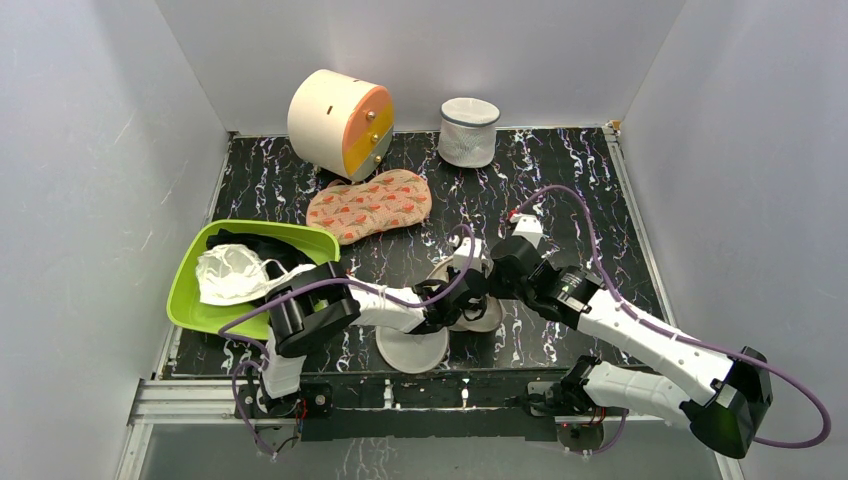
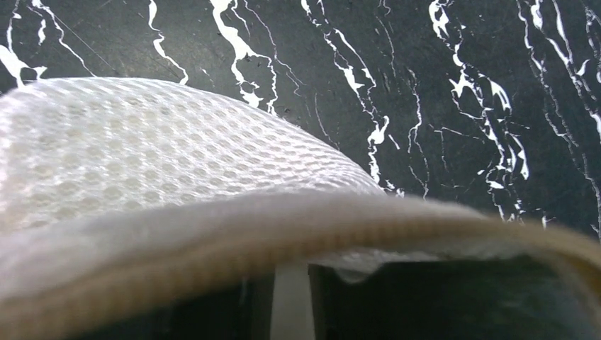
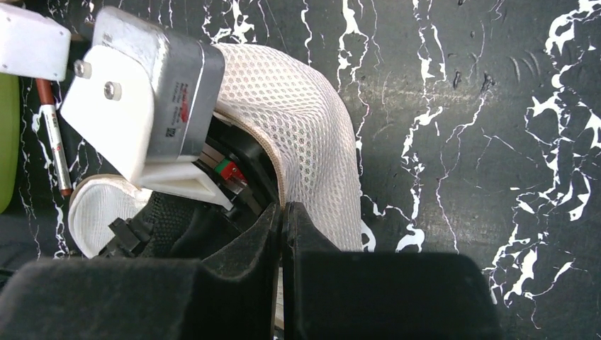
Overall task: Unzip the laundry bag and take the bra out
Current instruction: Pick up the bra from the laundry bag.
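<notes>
Top external: laundry bag pinned from both flanks. Right gripper clamped tight on tan trim; left gripper narrow, reaching inside bag under same rim. Bra apparently left of bag, in green bin, nearer left arm.

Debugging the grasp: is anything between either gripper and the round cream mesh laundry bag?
Nothing visible. The right gripper is shut on the tan-trimmed edge of the round cream mesh laundry bag; the left gripper sits right against its mesh.
</notes>
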`<state>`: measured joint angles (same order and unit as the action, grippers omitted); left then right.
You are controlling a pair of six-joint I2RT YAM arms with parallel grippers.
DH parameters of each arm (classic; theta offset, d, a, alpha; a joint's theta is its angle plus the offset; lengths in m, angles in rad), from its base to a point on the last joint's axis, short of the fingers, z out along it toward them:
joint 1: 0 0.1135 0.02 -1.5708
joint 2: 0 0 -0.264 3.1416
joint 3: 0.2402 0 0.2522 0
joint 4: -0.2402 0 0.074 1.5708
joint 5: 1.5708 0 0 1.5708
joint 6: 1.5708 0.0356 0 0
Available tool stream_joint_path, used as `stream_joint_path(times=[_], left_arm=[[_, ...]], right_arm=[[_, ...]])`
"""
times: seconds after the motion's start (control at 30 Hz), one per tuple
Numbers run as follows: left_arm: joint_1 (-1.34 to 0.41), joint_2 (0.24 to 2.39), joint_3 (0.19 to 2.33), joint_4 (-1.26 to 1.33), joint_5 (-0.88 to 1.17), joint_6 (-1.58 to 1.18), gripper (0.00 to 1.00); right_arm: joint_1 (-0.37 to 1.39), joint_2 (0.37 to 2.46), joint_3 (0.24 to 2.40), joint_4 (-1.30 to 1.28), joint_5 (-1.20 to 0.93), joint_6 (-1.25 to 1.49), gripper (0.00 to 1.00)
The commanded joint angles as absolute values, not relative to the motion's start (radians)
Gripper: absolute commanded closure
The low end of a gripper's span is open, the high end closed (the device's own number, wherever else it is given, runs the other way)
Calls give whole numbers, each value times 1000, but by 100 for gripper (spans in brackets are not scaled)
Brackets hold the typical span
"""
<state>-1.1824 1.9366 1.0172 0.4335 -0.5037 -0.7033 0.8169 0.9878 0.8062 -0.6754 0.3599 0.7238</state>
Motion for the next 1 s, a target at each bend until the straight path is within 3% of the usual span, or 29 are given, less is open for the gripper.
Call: stream_joint_path(times=[0.0,0.1,0.57,0.97], left_arm=[[-1186,1901,1010,383,-516,-647,88],[-1187,1851,998,347,-510,-639,100],[-1186,1538,841,345,-277,-591,100],[-1186,1319,796,310,-305,-503,100]], right_arm=[[821,960,784,-625,358,750,100],[820,954,772,-621,360,754,100],[821,960,764,-594,366,750,100],[821,971,768,-590,387,748,100]])
